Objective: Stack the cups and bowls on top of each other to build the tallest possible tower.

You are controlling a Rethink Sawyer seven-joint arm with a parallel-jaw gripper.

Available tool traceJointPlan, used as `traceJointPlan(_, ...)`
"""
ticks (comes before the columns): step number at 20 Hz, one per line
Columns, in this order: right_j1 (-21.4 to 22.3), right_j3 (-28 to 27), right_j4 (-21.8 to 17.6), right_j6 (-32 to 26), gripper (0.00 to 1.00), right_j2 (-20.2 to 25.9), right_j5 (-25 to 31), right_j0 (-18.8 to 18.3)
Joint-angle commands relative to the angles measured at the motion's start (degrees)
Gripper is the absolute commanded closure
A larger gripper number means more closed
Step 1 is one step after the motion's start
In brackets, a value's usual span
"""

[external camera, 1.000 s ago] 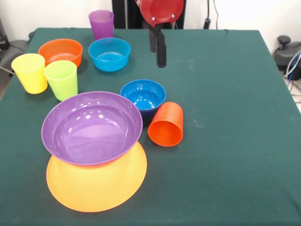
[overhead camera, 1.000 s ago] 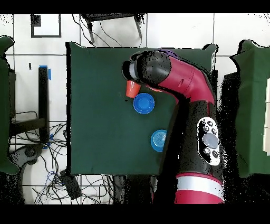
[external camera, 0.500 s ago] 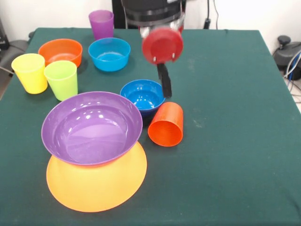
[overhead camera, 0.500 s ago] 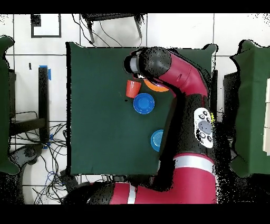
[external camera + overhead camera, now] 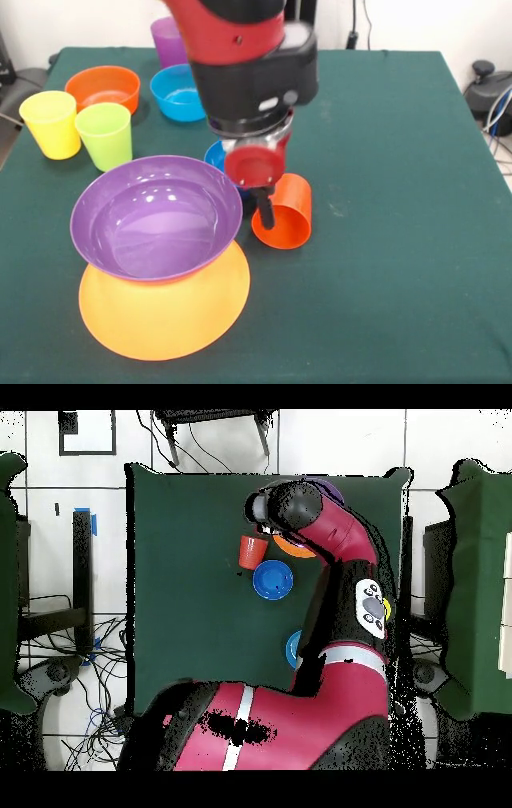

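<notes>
In the front view the red and black arm [image 5: 240, 64] covers most of the dark blue bowl [image 5: 214, 154], leaving only a sliver of rim, and hides the right part of the light blue bowl [image 5: 178, 92] and the lower right of the purple cup [image 5: 165, 40] near the tabletop's far edge. The gripper [image 5: 265, 214] shows one dark finger [image 5: 265, 210] in front of the orange-red cup [image 5: 288, 210]; whether it is open or closed cannot be told. The purple bowl [image 5: 156, 216] hides much of the yellow-orange plate [image 5: 168, 312]. In the overhead view the arm [image 5: 340, 554] hides most of the cups and bowls, and the light blue bowl [image 5: 293, 649] is half covered.
</notes>
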State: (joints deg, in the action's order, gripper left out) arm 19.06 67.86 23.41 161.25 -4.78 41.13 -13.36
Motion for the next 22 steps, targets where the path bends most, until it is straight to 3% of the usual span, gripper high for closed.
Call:
traceJointPlan(1, -1.2, 6.96, 2.58, 12.37, 0.0, -0.67, -2.1, 0.01)
traceJointPlan(4, 3.04, 10.27, 1.69, 10.34, 0.0, -3.15, 9.88, -0.7)
traceJointPlan(6, 3.59, 9.66, 1.49, 9.54, 0.0, -3.27, 15.34, -1.48)
traceJointPlan(13, 4.76, 8.8, 2.55, 9.91, 0.0, -2.42, 22.21, -1.16)
traceJointPlan(15, 5.04, 9.96, 3.65, 9.84, 0.0, -1.75, 22.45, -0.73)
traceJointPlan(18, 2.83, 11.26, 6.17, 8.37, 0.0, 0.12, 15.63, -0.74)
traceJointPlan(22, -1.78, 8.37, 8.01, 5.76, 0.0, 2.15, 8.58, -1.56)
